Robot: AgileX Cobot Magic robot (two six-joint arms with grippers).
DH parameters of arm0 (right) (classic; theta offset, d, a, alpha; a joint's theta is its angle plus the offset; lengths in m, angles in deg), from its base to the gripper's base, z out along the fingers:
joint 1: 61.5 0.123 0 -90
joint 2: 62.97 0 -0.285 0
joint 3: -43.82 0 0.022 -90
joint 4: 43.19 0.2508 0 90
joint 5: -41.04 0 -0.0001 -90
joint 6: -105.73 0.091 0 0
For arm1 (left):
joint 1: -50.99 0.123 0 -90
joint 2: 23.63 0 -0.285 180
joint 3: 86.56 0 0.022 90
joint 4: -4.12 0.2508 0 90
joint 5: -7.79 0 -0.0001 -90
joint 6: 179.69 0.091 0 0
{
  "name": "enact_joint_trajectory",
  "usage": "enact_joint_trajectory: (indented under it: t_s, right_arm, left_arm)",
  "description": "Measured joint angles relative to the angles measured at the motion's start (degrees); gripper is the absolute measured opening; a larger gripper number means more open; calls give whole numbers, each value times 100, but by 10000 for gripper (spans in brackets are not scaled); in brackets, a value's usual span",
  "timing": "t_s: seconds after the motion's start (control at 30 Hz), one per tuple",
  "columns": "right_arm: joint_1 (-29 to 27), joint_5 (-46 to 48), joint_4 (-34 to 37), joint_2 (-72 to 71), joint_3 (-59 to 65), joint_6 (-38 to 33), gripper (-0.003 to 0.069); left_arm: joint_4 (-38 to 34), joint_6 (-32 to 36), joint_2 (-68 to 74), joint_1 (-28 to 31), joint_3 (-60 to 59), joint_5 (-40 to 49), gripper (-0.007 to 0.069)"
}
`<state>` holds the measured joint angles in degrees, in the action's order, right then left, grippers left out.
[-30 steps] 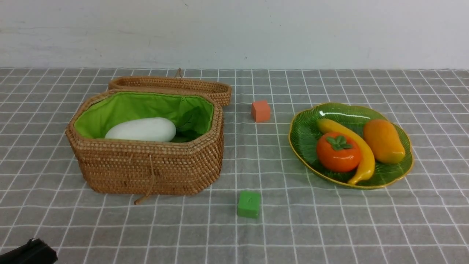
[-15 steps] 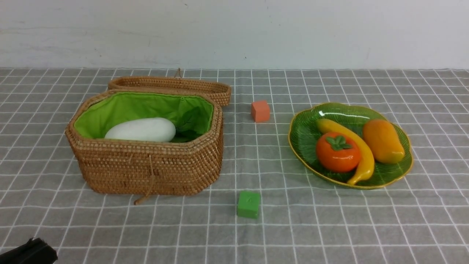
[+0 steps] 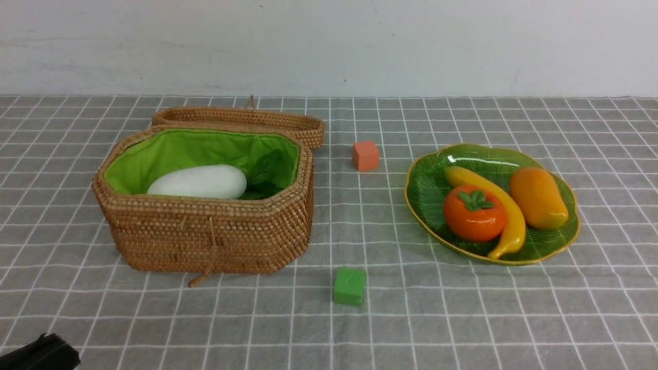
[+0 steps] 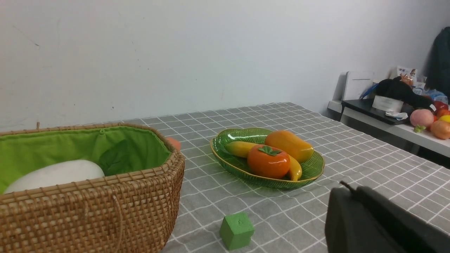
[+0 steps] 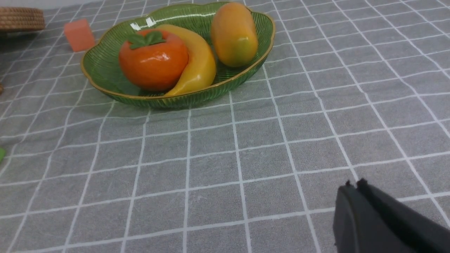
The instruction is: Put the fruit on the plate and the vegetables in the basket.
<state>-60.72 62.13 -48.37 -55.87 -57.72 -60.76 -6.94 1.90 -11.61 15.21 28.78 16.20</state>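
The green leaf-shaped plate (image 3: pixel 432 185) at the right holds the banana (image 3: pixel 509 210), the persimmon (image 3: pixel 474 213) and the mango (image 3: pixel 537 197). The open wicker basket (image 3: pixel 205 234) at the left holds the white radish (image 3: pixel 198 182) with its green leaves; the gourd and the eggplant are hidden. My left gripper (image 4: pixel 346 188) is shut and empty, well above the table at the near left; its tip shows in the front view (image 3: pixel 43 352). My right gripper (image 5: pixel 353 184) is shut and empty, near the table in front of the plate (image 5: pixel 105 75); it is out of the front view.
A small orange cube (image 3: pixel 365 155) sits between basket and plate, farther back. A small green cube (image 3: pixel 349 285) sits in front of them. The basket's lid (image 3: pixel 241 119) lies behind the basket. A side table with clutter (image 4: pixel 404 105) stands beyond the table's right.
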Motion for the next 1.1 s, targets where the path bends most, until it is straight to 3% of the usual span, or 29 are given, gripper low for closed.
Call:
enact_joint_trajectory:
  t_s: [0.4,0.47,0.57,0.6,0.63,0.73,0.93,1.1]
  right_arm:
    - [0,6,0,0,-5,0,-14]
    - [0,6,0,0,-5,0,-14]
    - [0,16,0,0,-5,0,-13]
    - [0,12,0,0,-5,0,-12]
    - [0,24,0,0,-6,0,-10]
    - [0,36,0,0,-11,0,-8]
    - [0,41,0,0,-11,0,-4]
    - [0,41,0,0,-11,0,1]
  left_arm:
    - [84,0,0,15,-46,-127,4]
    - [233,0,0,240,-172,-369,-8]
    - [299,-32,-51,1179,-481,-626,-13]
    - [299,-54,-73,1313,-528,-626,-13]
    - [299,-199,-216,1940,-779,-537,-13]
    - [299,-372,-454,2498,-1183,-231,-13]
    - [317,-643,-467,2863,-1438,1357,-13]
    - [284,-852,-467,2862,-1438,1369,-13]
